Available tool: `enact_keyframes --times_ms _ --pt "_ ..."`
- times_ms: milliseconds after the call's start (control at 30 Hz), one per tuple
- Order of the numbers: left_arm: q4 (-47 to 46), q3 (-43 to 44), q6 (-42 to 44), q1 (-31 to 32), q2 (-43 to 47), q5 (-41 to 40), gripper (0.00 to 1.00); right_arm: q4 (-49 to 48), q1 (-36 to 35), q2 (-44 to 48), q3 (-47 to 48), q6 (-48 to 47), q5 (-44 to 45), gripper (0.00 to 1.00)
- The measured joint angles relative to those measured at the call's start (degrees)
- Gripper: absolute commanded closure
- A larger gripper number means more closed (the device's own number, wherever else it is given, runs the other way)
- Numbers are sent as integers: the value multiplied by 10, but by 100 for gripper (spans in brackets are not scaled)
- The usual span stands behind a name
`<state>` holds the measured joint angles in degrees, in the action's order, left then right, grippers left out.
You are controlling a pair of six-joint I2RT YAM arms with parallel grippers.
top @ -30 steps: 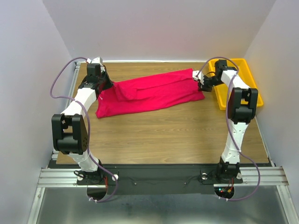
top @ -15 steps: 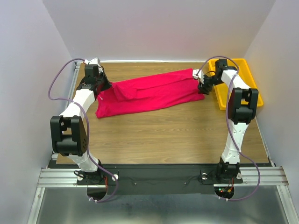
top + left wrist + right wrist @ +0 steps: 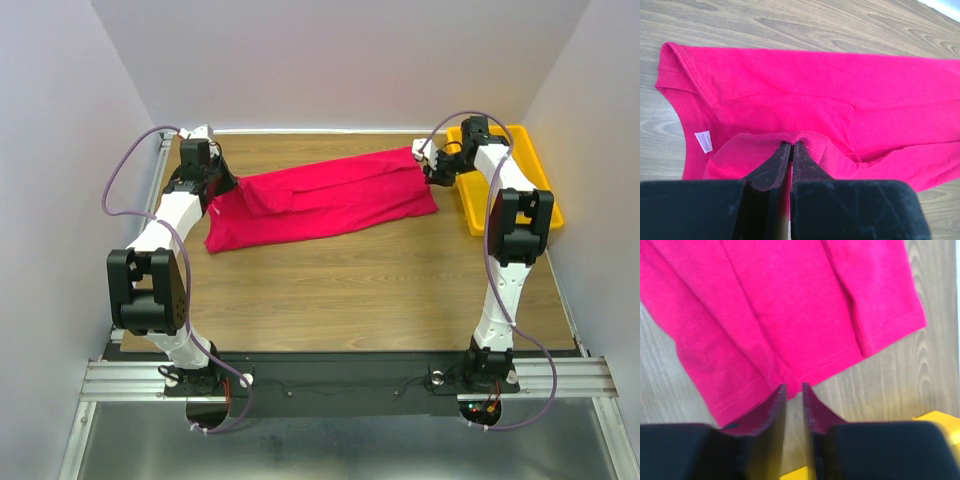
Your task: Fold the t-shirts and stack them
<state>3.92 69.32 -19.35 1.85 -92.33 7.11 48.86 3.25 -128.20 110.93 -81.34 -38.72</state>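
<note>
Wood-grain table (image 3: pixel 350 290), pale walls on three sides. T-shirt (image 3: pixel 330 200) lies across the upper middle of the overhead view as a long crimson band. It is doubled lengthwise and slants from lower left up to the right, with a looser flap on its left half. Left gripper (image 3: pixel 791 145) is pinched tight on a raised ridge of cloth beside the collar, the label showing just to the left. Right gripper (image 3: pixel 793 386) sits at the hem end with its jaws only narrowly apart. No cloth is seen between them, and the tips are right at the stitched edge. Yellow tray (image 3: pixel 512 129) stands just beyond, upper right. My read: the band wants folding end over end. Right needs a firm bite on both hem layers before either arm lifts. Then raise both ends evenly and low, so the layers do not slide apart or drag toward the tray.
</note>
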Motion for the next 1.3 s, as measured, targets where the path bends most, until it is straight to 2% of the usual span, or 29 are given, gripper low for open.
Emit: enact_keyframes --times_ms 267,367,467,500,567,633,833,967,1033,1067,1100,1133,1300 --pt "-2 0 0 -8 0 -1 100 -9 -3 0 6 26 1 95" --pt "-3 -7 -1 -9 2 -4 100 -14 -3 0 6 38 1 93" --pt "-3 -15 -1 -10 6 -7 100 -18 -3 0 6 48 1 65" --pt "-3 -17 -1 -10 7 -7 100 -19 -3 0 5 51 1 50" --pt "-3 -19 -1 -10 9 -7 100 -27 -3 1 -3 50 -3 39" --pt "-3 -19 -1 -10 10 -7 100 -30 -3 1 -12 42 -4 37" --pt "-5 -22 -1 -10 14 -7 100 -28 -7 1 -39 20 9 39" --pt "-6 -23 -3 -10 15 -7 100 -29 -11 1 -37 18 15 43" --pt "-6 -23 -3 -10 15 -7 100 -27 -11 -2 -29 19 17 48" --pt "-6 -23 -3 -10 15 -7 100 -28 -11 -5 -22 20 18 55" --pt "-7 -24 -3 -10 16 -7 100 -30 -11 -8 -16 21 19 55" --pt "-7 -25 -3 -10 17 -7 100 -30 -11 -11 -10 21 21 63" --pt "-7 -33 -3 -21 25 -7 100 -30 -14 -18 1 28 27 80"
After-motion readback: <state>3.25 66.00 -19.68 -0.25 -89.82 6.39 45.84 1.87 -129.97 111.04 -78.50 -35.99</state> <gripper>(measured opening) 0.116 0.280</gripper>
